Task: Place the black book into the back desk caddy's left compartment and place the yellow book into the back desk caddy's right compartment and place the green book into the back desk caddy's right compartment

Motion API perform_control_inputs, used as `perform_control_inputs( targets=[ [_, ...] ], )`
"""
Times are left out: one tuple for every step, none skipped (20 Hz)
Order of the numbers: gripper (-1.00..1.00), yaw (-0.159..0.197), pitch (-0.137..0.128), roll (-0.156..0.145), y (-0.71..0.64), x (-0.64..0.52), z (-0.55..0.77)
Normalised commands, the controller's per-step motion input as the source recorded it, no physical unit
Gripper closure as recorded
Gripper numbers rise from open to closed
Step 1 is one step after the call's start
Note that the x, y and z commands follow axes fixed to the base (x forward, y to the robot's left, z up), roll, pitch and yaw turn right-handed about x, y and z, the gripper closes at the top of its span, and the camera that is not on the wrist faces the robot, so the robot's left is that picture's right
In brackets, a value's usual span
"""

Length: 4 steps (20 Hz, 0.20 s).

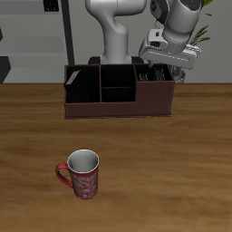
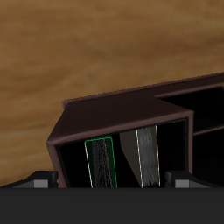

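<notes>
The back desk caddy stands at the table's back. In its left compartment the black book stands upright, showing a white page edge. My gripper hovers over the right compartment and is open, its fingertips wide apart with nothing between them. Straight below it in the wrist view, the green book stands upright inside the caddy. Beside it in the same compartment stands the yellow book, its pale page edge visible and its cover dim in the shade.
A red patterned mug stands near the table's front edge, well apart from the caddy. The caddy's middle sections hold no book. A plant and shelves stand behind the table.
</notes>
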Motion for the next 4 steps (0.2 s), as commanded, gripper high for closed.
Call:
perform_control_inputs(
  targets=[
    [-1.0,0.0,0.0,0.0,0.02,0.1,0.01],
    [-1.0,0.04,-0.098,-0.072,-0.17,0.11,0.23],
    [-1.0,-0.039,-0.005,-0.037,-0.31,0.16,0.28],
    [-1.0,0.0,0.0,0.0,0.0,0.04,0.0]
  ],
)
